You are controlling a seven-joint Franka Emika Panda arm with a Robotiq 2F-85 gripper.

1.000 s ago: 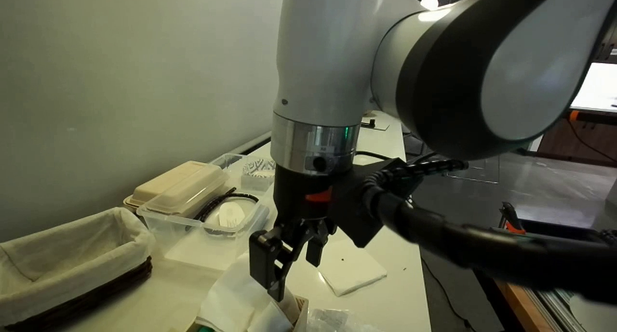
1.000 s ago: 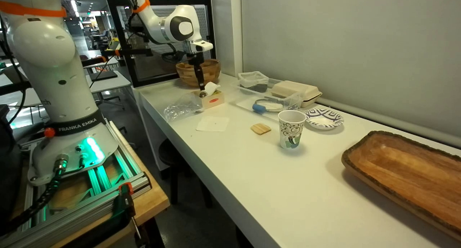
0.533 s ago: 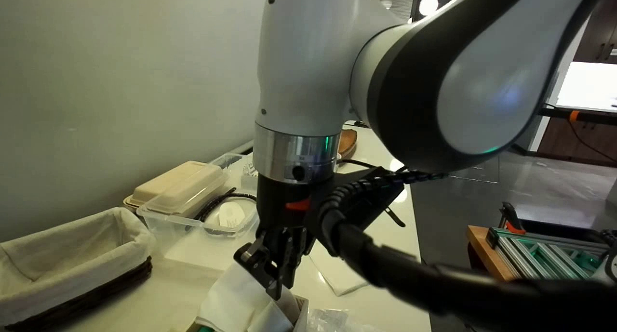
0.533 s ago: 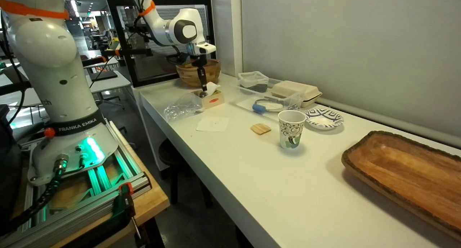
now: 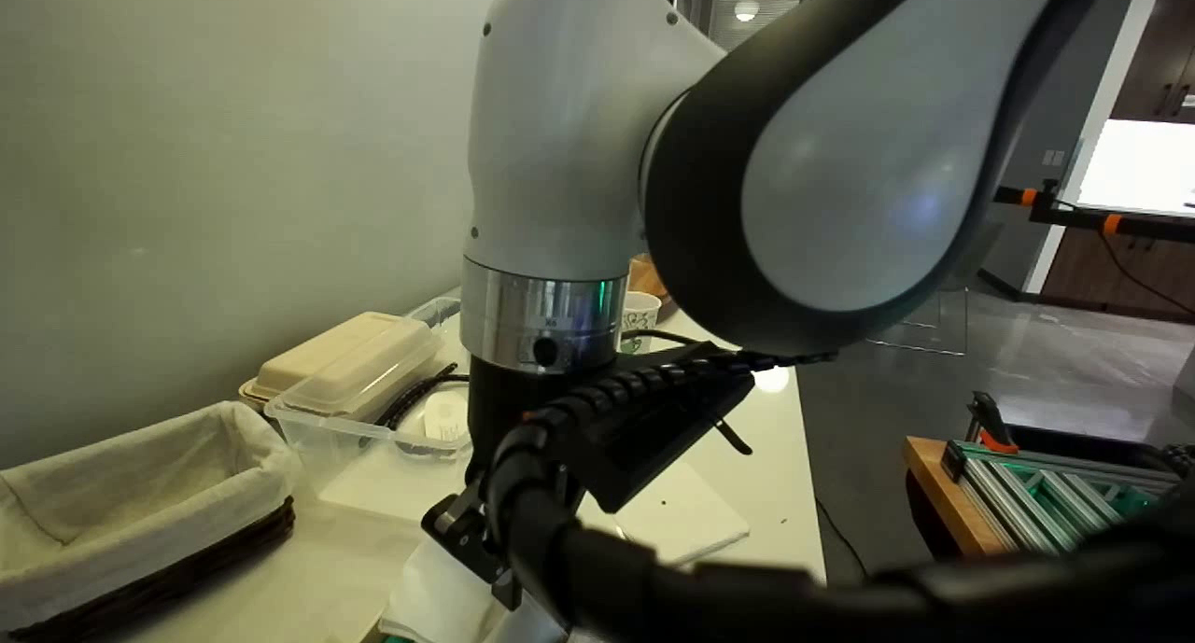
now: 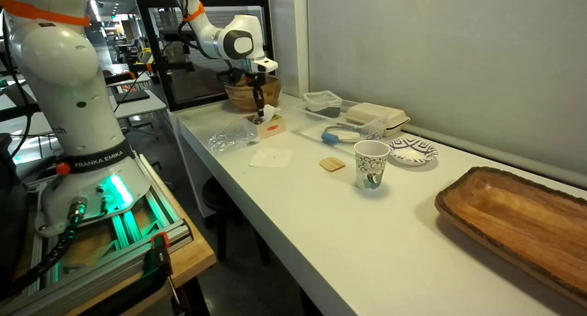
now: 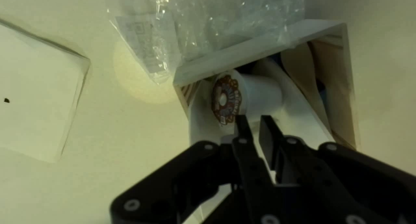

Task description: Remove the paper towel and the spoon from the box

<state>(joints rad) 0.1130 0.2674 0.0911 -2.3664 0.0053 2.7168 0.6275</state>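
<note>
The box [image 6: 269,130] stands on the table, and in the wrist view its pale wall [image 7: 256,50] frames the contents. Inside lies the crumpled white paper towel [image 7: 297,115], with a coffee pod [image 7: 229,98] resting on it; part of the towel [image 6: 271,111] sticks up above the rim. A pale spoon [image 7: 298,63] lies along the right side of the box. My gripper [image 7: 253,120] is over the towel beside the pod, its jaws only slightly apart. Pale towel shows in the gap, and I see nothing gripped. In an exterior view the cable hides part of the towel [image 5: 439,592].
Crinkled clear plastic [image 7: 208,25] touches the box's wall, and a flat napkin [image 7: 35,97] lies nearby. A clear container [image 5: 364,466] and a cloth-lined basket [image 5: 140,522] stand along the wall. A wooden bowl [image 6: 234,96] is behind the arm; a paper cup [image 6: 370,167] stands farther along.
My jaws have come from wide apart to a narrow gap. The arm has lowered and turned slightly, bringing the cable in front of the box in an exterior view. The towel looks unmoved.
</note>
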